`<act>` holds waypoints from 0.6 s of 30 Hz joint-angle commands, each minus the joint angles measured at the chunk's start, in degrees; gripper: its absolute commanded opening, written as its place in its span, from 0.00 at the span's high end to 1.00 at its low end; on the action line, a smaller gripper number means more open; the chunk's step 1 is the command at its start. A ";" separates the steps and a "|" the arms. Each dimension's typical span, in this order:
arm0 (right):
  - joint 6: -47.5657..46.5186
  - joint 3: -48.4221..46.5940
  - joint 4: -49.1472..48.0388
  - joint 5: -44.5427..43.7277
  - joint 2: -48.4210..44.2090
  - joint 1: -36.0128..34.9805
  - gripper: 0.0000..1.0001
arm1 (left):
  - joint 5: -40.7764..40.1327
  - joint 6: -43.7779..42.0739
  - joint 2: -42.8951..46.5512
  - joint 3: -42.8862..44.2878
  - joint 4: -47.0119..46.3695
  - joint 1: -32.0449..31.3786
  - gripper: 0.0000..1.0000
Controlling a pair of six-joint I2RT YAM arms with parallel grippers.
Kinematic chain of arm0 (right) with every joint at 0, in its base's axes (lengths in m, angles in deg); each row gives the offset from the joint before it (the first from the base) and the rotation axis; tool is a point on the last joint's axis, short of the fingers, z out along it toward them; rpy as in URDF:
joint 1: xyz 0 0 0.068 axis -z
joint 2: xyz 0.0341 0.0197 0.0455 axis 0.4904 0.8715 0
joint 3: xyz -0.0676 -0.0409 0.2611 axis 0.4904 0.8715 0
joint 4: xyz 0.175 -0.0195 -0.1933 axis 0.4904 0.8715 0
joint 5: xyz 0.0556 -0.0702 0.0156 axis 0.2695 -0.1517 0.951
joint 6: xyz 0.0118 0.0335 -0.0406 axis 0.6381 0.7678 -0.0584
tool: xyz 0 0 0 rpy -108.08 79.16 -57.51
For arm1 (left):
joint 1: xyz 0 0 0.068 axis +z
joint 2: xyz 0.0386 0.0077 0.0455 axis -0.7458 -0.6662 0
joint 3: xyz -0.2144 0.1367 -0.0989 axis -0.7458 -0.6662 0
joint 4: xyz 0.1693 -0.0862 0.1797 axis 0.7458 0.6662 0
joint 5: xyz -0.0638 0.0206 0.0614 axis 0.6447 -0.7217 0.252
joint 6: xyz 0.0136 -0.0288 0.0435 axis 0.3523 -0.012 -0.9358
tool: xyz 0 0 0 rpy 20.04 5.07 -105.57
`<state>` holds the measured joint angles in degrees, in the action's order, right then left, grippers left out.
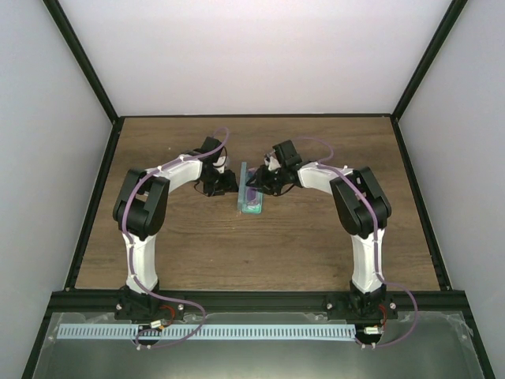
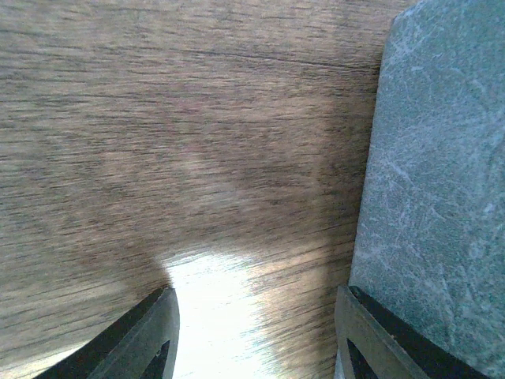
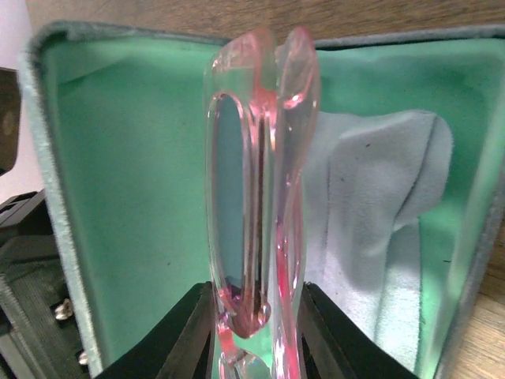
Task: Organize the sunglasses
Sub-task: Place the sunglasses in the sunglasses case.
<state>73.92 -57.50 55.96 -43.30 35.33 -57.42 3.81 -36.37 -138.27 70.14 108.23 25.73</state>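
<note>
The folded pink sunglasses (image 3: 256,181) are clamped between my right gripper's fingers (image 3: 254,332), held over the open grey-blue case (image 3: 118,181) with green lining. A pale blue cloth (image 3: 371,229) lies inside the case. In the top view the case (image 1: 252,197) stands open at table centre, with the right gripper (image 1: 264,183) at its right side and the left gripper (image 1: 225,183) at its left. In the left wrist view my left gripper (image 2: 256,332) is open, its right finger (image 2: 379,332) against the case's grey outer wall (image 2: 434,174), nothing between the fingers.
The wooden table (image 1: 189,245) is bounded by a black frame and white walls. Both arms reach in toward the middle, their elbows out to the sides. A metal rail runs along the near edge.
</note>
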 commanded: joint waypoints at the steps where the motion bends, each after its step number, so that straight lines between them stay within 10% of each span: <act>1: -0.33 -0.60 1.04 -0.83 1.53 -0.38 0.70 | 0.50 -0.66 1.19 -0.54 1.13 -0.26 0.43; 18: -2.40 -1.76 4.63 -2.79 2.14 -0.34 0.53 | 0.42 -0.79 0.81 -0.16 1.35 -0.26 0.43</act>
<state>73.37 -57.15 57.58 -44.18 37.15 -57.42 3.81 -36.55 -138.27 70.14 108.34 25.70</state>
